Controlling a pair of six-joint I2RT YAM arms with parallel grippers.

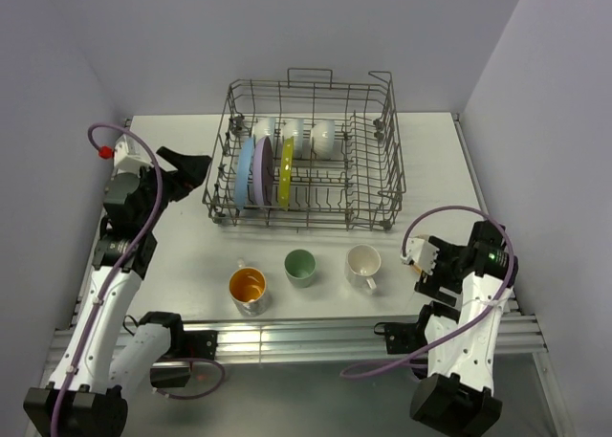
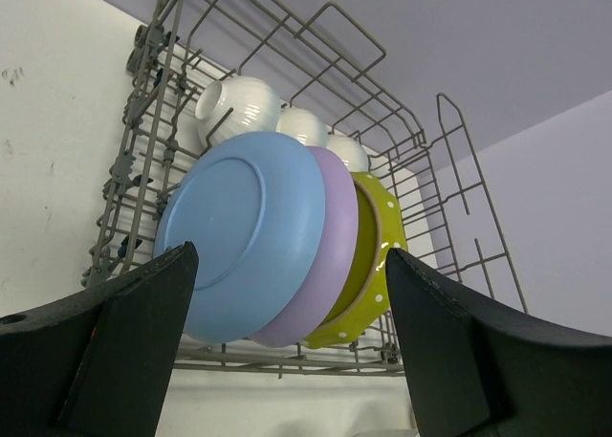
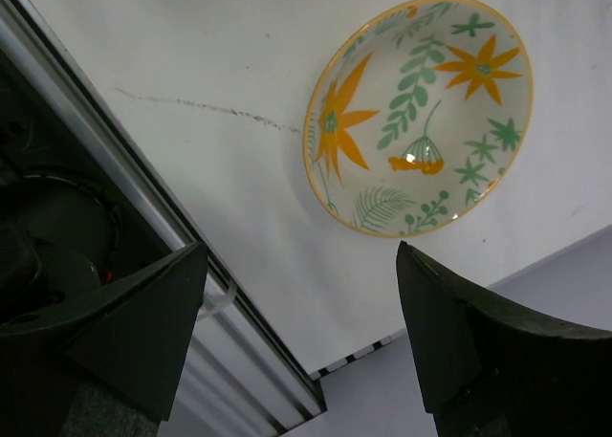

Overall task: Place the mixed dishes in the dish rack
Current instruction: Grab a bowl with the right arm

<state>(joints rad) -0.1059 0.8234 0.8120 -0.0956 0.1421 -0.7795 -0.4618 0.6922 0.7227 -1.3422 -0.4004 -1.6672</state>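
The grey wire dish rack stands at the back middle of the table. A blue plate, a lavender plate and a yellow-green plate stand upright in it, with white bowls behind them. An orange-inside cup, a pale green cup and a white mug stand in a row in front of the rack. The floral bowl lies on the table under my right gripper, which is open and empty above it. My left gripper is open and empty, just left of the rack, facing the plates.
The table's near metal edge rail runs close beside the floral bowl. Side walls close in the table left and right. The rack's right half holds only one white bowl. The rack's raised loop handle stands at the back.
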